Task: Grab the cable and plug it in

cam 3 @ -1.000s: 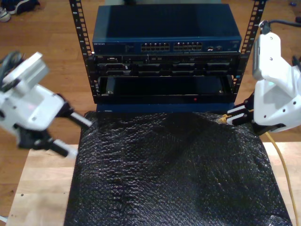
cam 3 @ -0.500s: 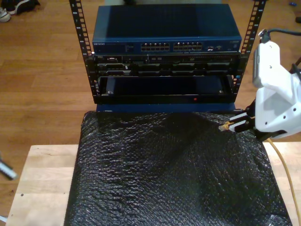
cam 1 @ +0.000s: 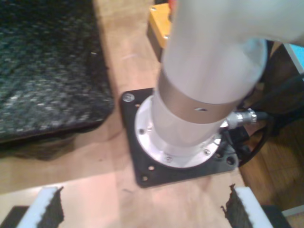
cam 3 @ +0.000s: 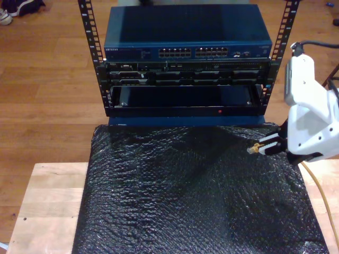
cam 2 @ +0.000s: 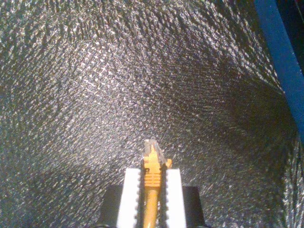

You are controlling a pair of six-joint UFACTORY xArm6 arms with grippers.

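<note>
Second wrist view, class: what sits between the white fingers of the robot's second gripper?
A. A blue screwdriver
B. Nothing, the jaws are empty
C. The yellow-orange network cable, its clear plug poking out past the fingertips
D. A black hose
C: my second gripper is shut on the cable, with the clear plug jutting beyond the fingertips over the black bubble-wrap mat; the exterior view shows the same grip.

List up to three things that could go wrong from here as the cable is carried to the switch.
1. My second pincer grips the cable behind the plug, so the tip may tilt and miss a port on the switch.
2. The cable trailing over the bare wood beside the mat could snag.
3. The rack post stands close beside the arm.
</note>
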